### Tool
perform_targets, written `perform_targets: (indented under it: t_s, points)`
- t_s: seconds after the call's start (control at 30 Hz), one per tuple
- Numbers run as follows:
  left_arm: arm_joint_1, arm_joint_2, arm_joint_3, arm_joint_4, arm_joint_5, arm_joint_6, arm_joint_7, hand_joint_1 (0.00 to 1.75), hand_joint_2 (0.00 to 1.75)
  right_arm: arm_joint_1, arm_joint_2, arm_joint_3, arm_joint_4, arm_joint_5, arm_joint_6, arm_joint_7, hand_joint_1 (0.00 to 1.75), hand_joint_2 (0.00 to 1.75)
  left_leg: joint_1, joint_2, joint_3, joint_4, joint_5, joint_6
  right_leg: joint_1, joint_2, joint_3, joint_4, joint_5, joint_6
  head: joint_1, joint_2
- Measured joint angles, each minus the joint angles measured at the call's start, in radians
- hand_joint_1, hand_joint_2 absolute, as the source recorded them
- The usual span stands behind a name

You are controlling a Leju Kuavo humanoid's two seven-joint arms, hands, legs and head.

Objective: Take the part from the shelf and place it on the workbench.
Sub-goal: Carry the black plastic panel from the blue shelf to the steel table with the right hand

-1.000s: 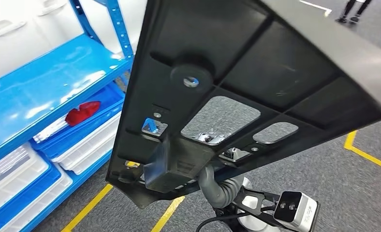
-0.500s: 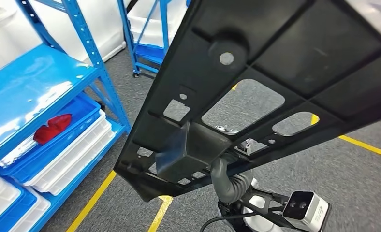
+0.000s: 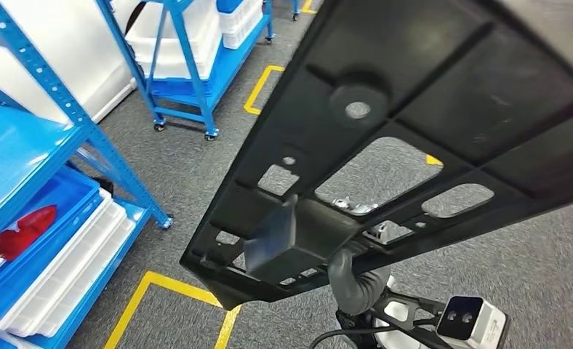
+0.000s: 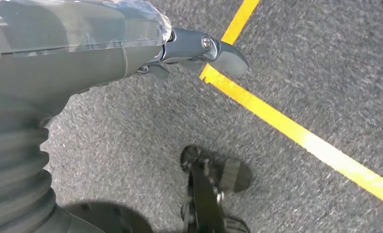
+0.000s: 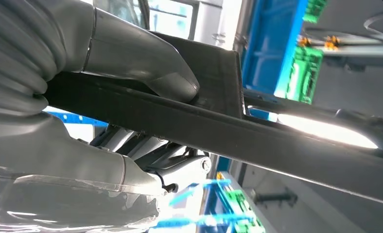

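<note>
The part is a large black plastic panel (image 3: 414, 109) with several cut-outs, held up tilted close in front of the head camera. My right hand (image 3: 347, 205) grips it from underneath, and its silver fingers show through the openings above the ribbed grey wrist (image 3: 356, 280). In the right wrist view the thumb (image 5: 150, 65) presses on one face of the panel's edge (image 5: 277, 141) while the fingers (image 5: 180, 162) clamp the other. My left hand (image 4: 199, 48) hangs over the grey floor with its thumb out straight and holds nothing.
A blue shelf (image 3: 87, 138) stands at the left with white bins (image 3: 73, 269) and a red object (image 3: 25, 229) on its lower level. A wheeled blue rack (image 3: 189, 80) with white bins stands farther back. Yellow lines (image 3: 163, 287) mark the grey carpet.
The whole picture has shifted: the camera has turned away from the shelf, which has slid to the left edge. The panel stays in my right hand's grip.
</note>
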Motion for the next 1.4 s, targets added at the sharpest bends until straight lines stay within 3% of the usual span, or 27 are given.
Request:
perform_targets:
  t_s: [0.07,0.1,0.13,0.17,0.23,0.3,0.37,0.4,0.47,0.53,0.6,0.63,0.67,0.7,0.77,0.83,0.9,0.97,1.03,1.1,1.13,1.17,1.2,1.27,1.33,1.4]
  points:
    - [0.008,0.008,0.013,0.000,0.011,0.008,0.003,0.00,1.75,0.005,0.005,-0.014,0.001,0.005,0.009,0.000,1.75,1.75,0.000,-0.020,-0.067,0.133,-0.052,0.001,0.004,0.026,-0.001,0.001,0.000,-0.005,0.000,0.000]
    - [0.012,0.012,0.019,0.000,0.015,0.010,0.003,0.00,1.75,0.008,0.007,-0.020,0.001,0.011,0.011,0.000,1.75,1.75,-0.001,-0.022,-0.085,0.163,-0.052,0.002,0.006,0.041,-0.001,0.002,0.000,-0.005,0.000,0.000]
    - [0.014,0.015,0.025,0.000,0.018,0.012,0.003,0.00,1.75,0.010,0.010,-0.025,0.001,0.019,0.012,0.000,1.75,1.75,-0.001,-0.024,-0.086,0.154,-0.032,0.005,0.007,0.055,0.000,0.003,0.000,-0.005,0.000,0.000]
    - [0.014,0.018,0.030,0.000,0.020,0.013,0.004,0.00,1.75,0.011,0.013,-0.029,0.000,0.029,0.010,0.000,1.75,1.75,-0.001,-0.030,-0.069,0.107,0.006,0.009,0.008,0.070,0.001,0.005,0.000,-0.005,0.000,0.000]
    - [0.013,0.021,0.039,0.000,0.025,0.014,0.003,0.00,1.75,0.010,0.019,-0.031,-0.007,0.049,0.002,0.000,1.75,1.75,0.000,-0.073,-0.013,-0.033,0.078,0.019,0.009,0.095,0.000,0.010,-0.001,-0.001,0.000,0.000]
    - [0.013,0.023,0.049,0.000,0.029,0.015,0.002,0.00,1.75,0.009,0.023,-0.031,-0.019,0.065,-0.013,0.000,1.75,1.75,-0.001,-0.108,0.016,-0.106,0.099,0.025,0.008,0.117,-0.006,0.014,0.000,0.009,0.000,0.000]
    - [0.012,0.026,0.056,0.000,0.032,0.015,0.001,0.00,1.75,0.008,0.024,-0.031,-0.033,0.073,-0.029,0.000,1.75,1.75,-0.003,-0.098,0.022,-0.114,0.098,0.029,0.004,0.139,-0.011,0.012,0.005,0.024,0.000,0.000]
    - [0.011,0.028,0.059,0.000,0.034,0.014,0.000,0.00,1.75,0.006,0.024,-0.031,-0.040,0.076,-0.036,0.000,1.75,1.75,-0.002,-0.087,0.024,-0.119,0.101,0.035,0.004,0.136,-0.014,0.015,0.003,0.030,0.000,0.000]
    - [0.009,0.031,0.062,0.000,0.035,0.012,-0.002,0.00,1.75,-0.002,0.024,-0.031,-0.052,0.079,-0.047,0.000,1.75,1.75,0.002,-0.060,0.029,-0.129,0.107,0.047,0.007,0.090,-0.040,0.066,-0.029,0.039,0.000,0.000]
    - [0.012,0.034,0.066,0.000,0.035,0.010,-0.003,0.00,1.75,-0.008,0.023,-0.031,-0.057,0.080,-0.057,0.000,1.75,1.75,-0.001,-0.032,0.031,-0.131,0.107,0.053,0.004,0.031,-0.100,0.192,-0.094,0.044,0.001,0.000]
    - [0.015,0.037,0.069,0.000,0.035,0.003,-0.003,0.00,1.75,-0.007,0.020,-0.031,-0.058,0.081,-0.066,0.000,1.75,1.75,-0.003,-0.002,0.031,-0.130,0.105,0.053,-0.001,0.010,-0.149,0.292,-0.126,0.050,0.001,0.000]
    - [0.015,0.038,0.071,0.000,0.035,-0.001,-0.003,0.00,1.75,-0.006,0.018,-0.031,-0.058,0.081,-0.070,0.000,1.75,1.75,-0.004,0.012,0.032,-0.129,0.103,0.052,-0.003,0.006,-0.148,0.292,-0.116,0.051,0.001,0.000]
    - [0.013,0.039,0.072,0.000,0.035,-0.007,-0.004,0.00,1.75,-0.006,0.016,-0.031,-0.060,0.081,-0.074,0.000,1.75,1.75,-0.004,0.024,0.033,-0.128,0.101,0.050,-0.004,-0.001,-0.123,0.247,-0.089,0.051,0.001,0.000]
    - [0.011,0.039,0.073,0.000,0.035,-0.013,-0.006,0.00,1.75,-0.006,0.014,-0.031,-0.061,0.081,-0.077,0.000,1.75,1.75,-0.004,0.035,0.036,-0.128,0.098,0.047,-0.004,-0.013,-0.082,0.173,-0.055,0.049,0.001,0.000]
    - [0.009,0.038,0.074,0.000,0.035,-0.022,-0.010,0.00,1.75,-0.007,0.012,-0.031,-0.066,0.081,-0.083,0.000,1.75,1.75,-0.008,0.055,0.043,-0.126,0.091,0.038,0.004,-0.046,-0.011,0.047,-0.017,0.039,0.001,0.000]
    - [0.007,0.038,0.076,0.000,0.035,-0.025,-0.014,0.00,1.75,-0.007,0.011,-0.031,-0.068,0.081,-0.089,0.000,1.75,1.75,-0.011,0.072,0.049,-0.127,0.086,0.026,0.012,-0.051,0.005,0.012,-0.016,0.028,0.001,0.000]
    - [0.003,0.038,0.078,0.000,0.035,-0.028,-0.017,0.00,1.75,-0.006,0.009,-0.031,-0.070,0.079,-0.092,0.000,1.75,1.75,-0.009,0.081,0.055,-0.128,0.081,0.014,0.011,-0.029,0.004,0.006,-0.013,0.018,0.001,0.000]
    - [0.000,0.037,0.078,0.000,0.032,-0.032,-0.020,0.00,1.75,-0.007,0.008,-0.031,-0.072,0.078,-0.095,0.000,1.75,1.75,-0.004,0.043,0.041,-0.088,0.051,0.006,0.005,-0.011,0.007,-0.002,-0.007,0.006,0.000,0.000]
    - [0.001,0.037,0.078,0.000,0.028,-0.036,-0.022,0.00,1.75,-0.009,0.007,-0.031,-0.072,0.077,-0.103,0.000,1.75,1.75,-0.001,-0.008,-0.016,0.033,-0.014,0.002,0.004,0.009,0.009,-0.006,-0.005,-0.002,0.000,0.000]
    - [0.005,0.040,0.079,0.000,0.026,-0.037,-0.023,0.00,1.75,-0.008,0.007,-0.031,-0.069,0.074,-0.114,0.000,1.75,1.75,-0.001,-0.022,-0.079,0.154,-0.053,0.001,0.007,0.035,0.009,-0.005,-0.004,-0.005,0.000,0.000]
    - [0.007,0.041,0.079,0.000,0.025,-0.037,-0.024,0.00,1.75,-0.008,0.006,-0.031,-0.067,0.072,-0.118,0.000,1.75,1.75,-0.001,-0.024,-0.089,0.166,-0.042,0.002,0.007,0.049,0.010,-0.005,-0.004,-0.005,0.000,0.000]
    - [0.007,0.042,0.079,0.000,0.025,-0.037,-0.024,0.00,1.75,-0.009,0.006,-0.031,-0.065,0.068,-0.120,0.001,1.75,1.75,-0.001,-0.026,-0.080,0.135,-0.010,0.003,0.008,0.063,0.011,-0.003,-0.004,-0.004,0.000,0.000]
    - [0.006,0.042,0.079,0.000,0.024,-0.037,-0.023,0.00,1.75,-0.010,0.006,-0.031,-0.064,0.064,-0.120,0.000,1.75,1.75,0.000,-0.035,-0.054,0.070,0.033,0.006,0.007,0.076,0.013,-0.002,-0.005,-0.003,0.000,0.000]
    - [0.005,0.044,0.079,0.000,0.023,-0.038,-0.023,0.00,1.75,-0.015,0.005,-0.032,-0.062,0.056,-0.117,0.000,1.75,1.75,0.002,-0.081,0.000,-0.062,0.092,0.013,0.007,0.101,0.011,0.004,-0.007,0.003,0.000,0.000]
    - [0.003,0.045,0.080,0.000,0.021,-0.037,-0.021,0.00,1.75,-0.020,0.005,-0.033,-0.060,0.050,-0.111,0.001,1.75,1.75,0.001,-0.110,0.020,-0.112,0.099,0.019,0.003,0.123,0.002,0.008,-0.004,0.017,0.000,0.000]
    - [-0.001,0.044,0.080,0.000,0.021,-0.034,-0.019,0.00,1.75,-0.022,0.005,-0.036,-0.056,0.044,-0.106,0.001,1.75,1.75,0.000,-0.091,0.023,-0.120,0.103,0.029,-0.001,0.141,-0.005,0.006,0.001,0.032,0.000,0.000]
